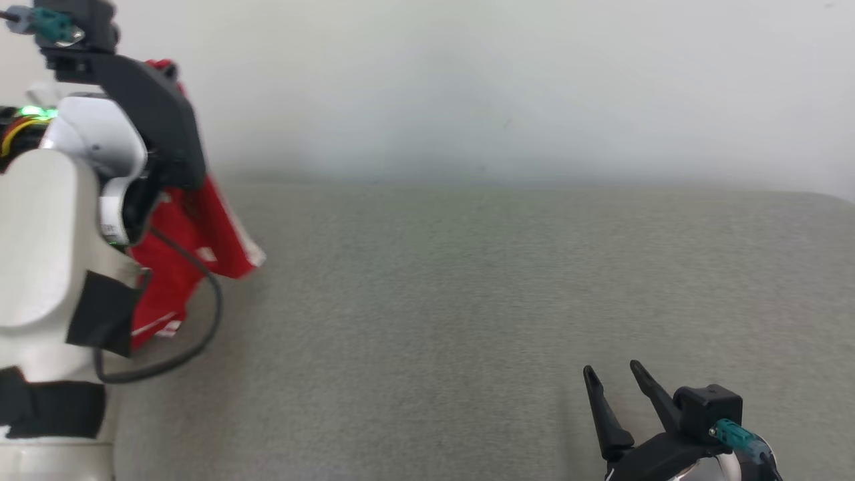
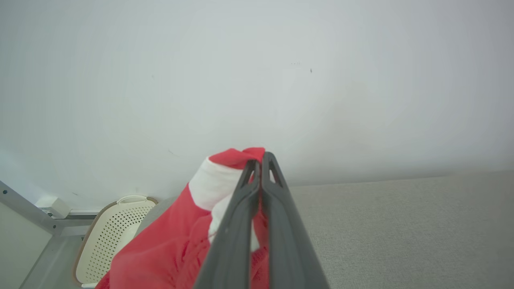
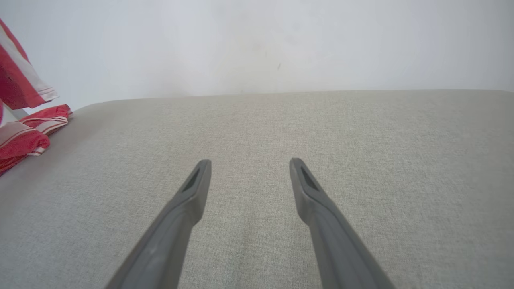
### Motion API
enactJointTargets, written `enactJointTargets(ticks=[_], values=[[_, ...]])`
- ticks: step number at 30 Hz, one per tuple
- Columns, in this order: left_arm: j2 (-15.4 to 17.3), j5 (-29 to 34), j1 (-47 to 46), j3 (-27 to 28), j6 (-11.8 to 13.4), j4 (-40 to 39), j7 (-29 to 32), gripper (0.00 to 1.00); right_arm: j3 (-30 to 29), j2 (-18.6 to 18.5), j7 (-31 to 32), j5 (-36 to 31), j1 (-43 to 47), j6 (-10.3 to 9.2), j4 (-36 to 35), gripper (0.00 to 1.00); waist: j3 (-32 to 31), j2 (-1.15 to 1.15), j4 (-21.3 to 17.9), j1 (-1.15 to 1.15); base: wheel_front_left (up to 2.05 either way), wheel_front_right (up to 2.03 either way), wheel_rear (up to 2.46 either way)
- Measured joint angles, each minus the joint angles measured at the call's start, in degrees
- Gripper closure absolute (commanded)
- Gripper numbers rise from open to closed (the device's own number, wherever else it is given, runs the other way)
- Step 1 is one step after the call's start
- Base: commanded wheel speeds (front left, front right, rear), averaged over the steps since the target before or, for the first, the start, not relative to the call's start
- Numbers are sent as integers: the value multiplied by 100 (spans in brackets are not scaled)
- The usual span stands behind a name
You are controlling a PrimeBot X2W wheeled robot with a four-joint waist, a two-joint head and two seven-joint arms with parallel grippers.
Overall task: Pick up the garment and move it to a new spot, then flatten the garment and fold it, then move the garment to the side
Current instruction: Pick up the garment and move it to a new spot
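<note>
Left wrist view shows the left gripper [image 2: 261, 157] pinched shut on a fold of the red-and-white garment [image 2: 160, 249]. The garment hangs from it at the far left end of the grey cushion [image 1: 467, 300], with its lower part bunched on the edge there. At the near right, the right gripper [image 1: 611, 374] is over the cushion, fingers spread wide, holding nothing. A perforated cream basket [image 2: 108, 237] sits beyond the cushion's left end.
</note>
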Motion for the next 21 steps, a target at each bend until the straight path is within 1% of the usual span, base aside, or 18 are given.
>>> enactJointTargets(ticks=[5, 9, 12, 14, 17, 21], values=[[-379, -212, 326, -108, -33, -665, -19, 100, -132, 0, 15, -23, -80, 0, -33, 0, -193, 0, -457, 0, 0, 0, 0], [-754, -503, 587, -144, -40, -1043, -174, 100, -208, 1, 112, -120, -113, 0, -153, 0, -256, 0, -905, 1, 0, 0, 0], [-924, -671, 699, -224, -56, -1290, -274, 100, -248, 2, 169, -145, -143, 0, -253, 0, -275, 0, -1264, 1, 0, 0, 0], [-1015, -842, 774, -266, -85, -1428, -321, 100, -276, 0, 213, -174, -149, 0, -303, 0, -276, 0, -1503, 1, 0, 0, 0], [-1069, -882, 982, -357, -77, -1546, -388, 100, -324, 0, 247, -190, -129, 0, -364, 0, -263, 0, -1842, 1, 0, 0, 0], [-1020, -769, 1577, -483, 51, -1462, -447, 100, -368, -2, 263, -189, -61, 0, -407, 0, -213, 0, -2227, 1, 0, 0, 0]])
